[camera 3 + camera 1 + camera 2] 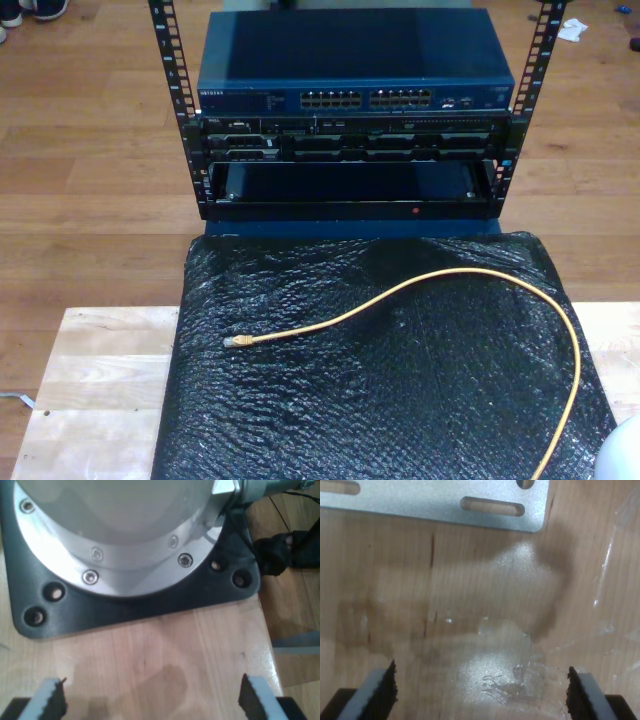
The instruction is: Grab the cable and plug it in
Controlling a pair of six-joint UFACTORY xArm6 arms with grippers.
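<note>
The yellow-orange cable (440, 280) lies loose on a black bubble-wrap mat (380, 400) in the exterior view. Its small clear plug (232, 342) rests toward that view's left, and the cord arcs right and runs off the lower edge. My first gripper (152, 692) stands open over bare wooden tabletop, nothing between its black-padded fingers (56, 697). My second gripper (481, 685) is also open and empty, above glossy wood. Neither wrist view has the cable in it.
Behind the mat stands a black rack (200, 150) holding a blue network switch (355, 60) with a row of ports (365, 99). A silver arm base (115, 535) on a black plate (150, 605) faces the first gripper. A slotted metal plate (420, 502) lies ahead of the second.
</note>
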